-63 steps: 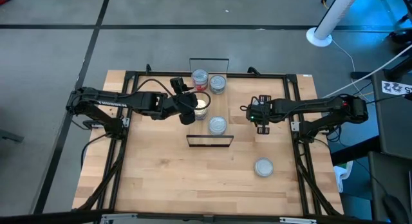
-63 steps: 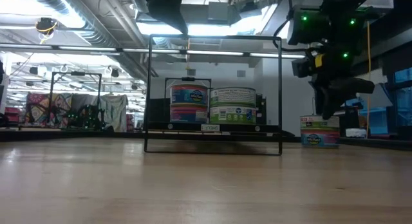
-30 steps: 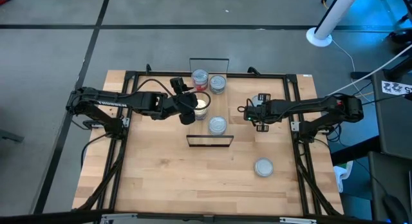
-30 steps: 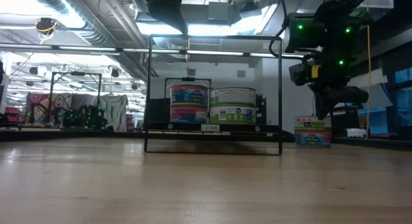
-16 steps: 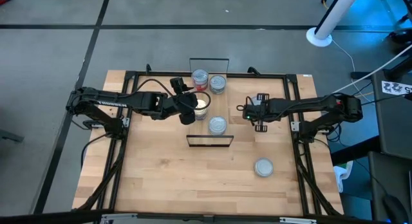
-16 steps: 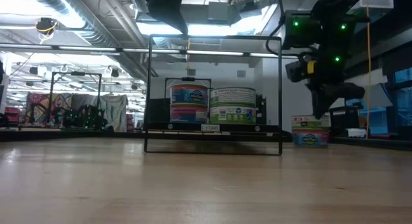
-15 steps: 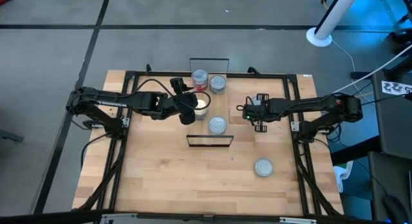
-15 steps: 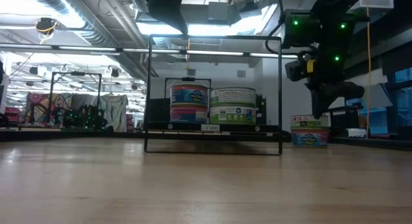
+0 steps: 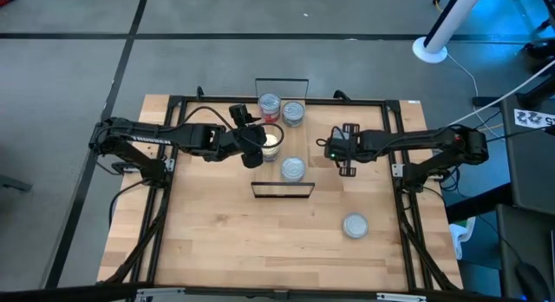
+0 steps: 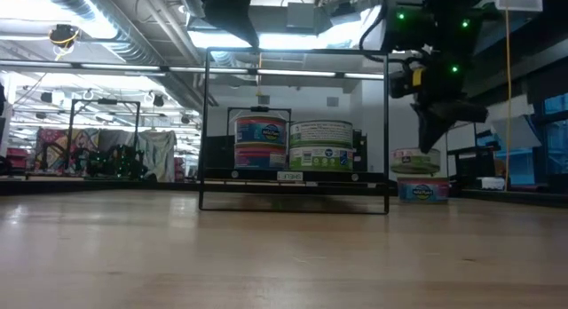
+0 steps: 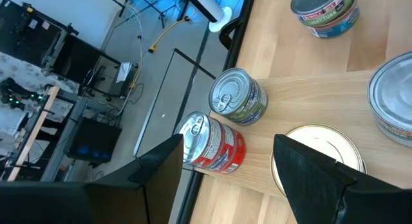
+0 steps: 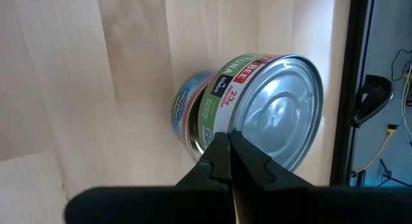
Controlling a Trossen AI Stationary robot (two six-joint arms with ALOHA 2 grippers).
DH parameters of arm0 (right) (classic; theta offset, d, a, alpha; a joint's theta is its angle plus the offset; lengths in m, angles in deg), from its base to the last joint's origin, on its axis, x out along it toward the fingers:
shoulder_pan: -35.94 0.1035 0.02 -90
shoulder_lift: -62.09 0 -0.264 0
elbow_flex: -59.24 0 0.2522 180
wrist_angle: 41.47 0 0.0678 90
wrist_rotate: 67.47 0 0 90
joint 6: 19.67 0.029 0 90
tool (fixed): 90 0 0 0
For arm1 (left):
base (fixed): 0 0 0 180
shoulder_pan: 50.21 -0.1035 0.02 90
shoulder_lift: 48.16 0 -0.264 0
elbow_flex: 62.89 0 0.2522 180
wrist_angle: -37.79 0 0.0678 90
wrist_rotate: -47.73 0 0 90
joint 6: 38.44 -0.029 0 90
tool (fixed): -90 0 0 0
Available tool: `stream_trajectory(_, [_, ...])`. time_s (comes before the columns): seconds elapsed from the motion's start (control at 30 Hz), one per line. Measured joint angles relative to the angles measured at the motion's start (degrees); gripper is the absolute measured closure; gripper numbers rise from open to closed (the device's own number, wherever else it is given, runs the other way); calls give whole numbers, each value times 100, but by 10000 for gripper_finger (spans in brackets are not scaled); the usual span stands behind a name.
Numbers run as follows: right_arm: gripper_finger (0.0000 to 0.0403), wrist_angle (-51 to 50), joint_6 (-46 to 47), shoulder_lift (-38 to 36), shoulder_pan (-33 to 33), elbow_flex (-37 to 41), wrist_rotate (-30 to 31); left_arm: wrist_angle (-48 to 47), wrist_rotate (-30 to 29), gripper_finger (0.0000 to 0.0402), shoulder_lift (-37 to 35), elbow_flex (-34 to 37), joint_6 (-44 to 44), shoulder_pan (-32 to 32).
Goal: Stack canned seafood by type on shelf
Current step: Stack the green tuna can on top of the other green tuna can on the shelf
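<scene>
Tins on shelf: more than four stand on the shelf [image 9: 300, 142], a narrow light-wood board with a black wire frame at each short end.
Red-label tin [image 9: 270, 105]: at the shelf's far end, upright, silver top.
Green-label tin [image 9: 293, 112]: just beside the red-label tin at that same far end, upright.
Gold-top tin [image 9: 272, 144]: near the middle of the shelf, on its left edge, partly covered by the left gripper.
Silver-top tin [image 9: 293, 169]: toward the shelf's near end, standing on another tin.
Stacked pair [image 10: 418, 176]: off the shelf, on the table just to its right; one tin is held over another, the upper one offset from the lower. The right wrist view shows the upper tin with a green and red label and a blue label beneath it.
Loose tin [image 9: 355, 225]: on the table [image 9: 217, 237], well apart from the shelf, out beyond its near right corner.
Left gripper [image 9: 257, 147]: at the shelf's left edge over the gold-top tin; the wrist view shows its fingers [image 11: 155, 177] spread wide, with nothing between them touching.
Right gripper [image 9: 347, 152]: to the right of the shelf, above the stacked pair; the wrist view shows its fingers [image 12: 229, 153] pressed together, tips at the rim of the upper tin, holding it.
Contact of right fingertips with upper tin: at its rim.
</scene>
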Motion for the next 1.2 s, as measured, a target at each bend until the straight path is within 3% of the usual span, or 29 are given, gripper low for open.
stream_trajectory(0.23, [403,-64,-133,-2,0,-272,6,0,0,164,0,0,0,0])
stream_trajectory(0.7, [403,-282,-765,-9,255,-1558,-174,0,2,164,0,0,0,1])
stream_trajectory(1.2, [403,1123,-2029,-11,1341,-1758,-722,2,2,164,0,0,116,1])
